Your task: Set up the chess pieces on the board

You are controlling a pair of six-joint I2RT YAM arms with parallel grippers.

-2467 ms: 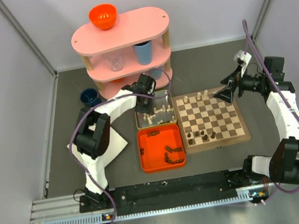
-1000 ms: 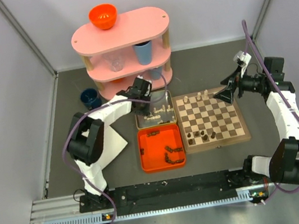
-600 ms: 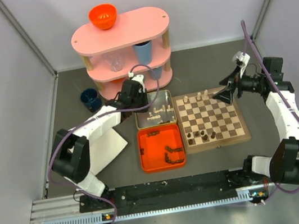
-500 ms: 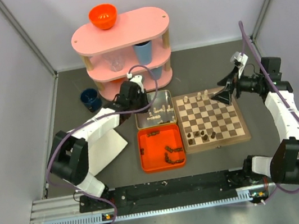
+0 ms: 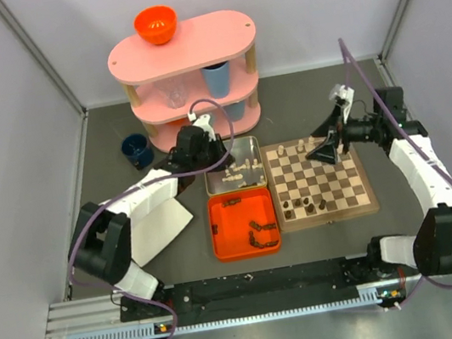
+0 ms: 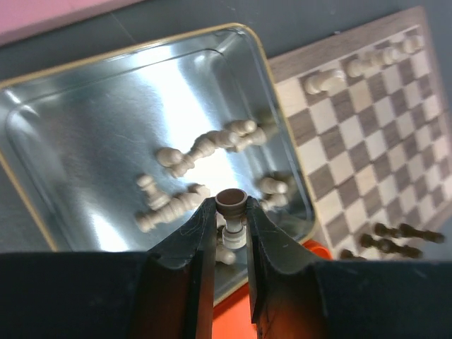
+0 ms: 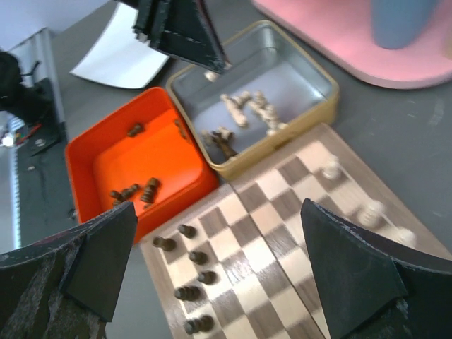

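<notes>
The left gripper (image 6: 231, 212) pinches a small pale cream chess piece (image 6: 232, 234) above the square silver metal tin (image 6: 78, 127), where more cream pieces (image 6: 205, 145) lie; dark pieces (image 5: 257, 231) sit in the orange plastic tray (image 5: 216, 222); further right, the checkered wooden board (image 5: 368, 186) carries a few of each, the right gripper (image 5: 323, 149) spread wide above its far side
</notes>
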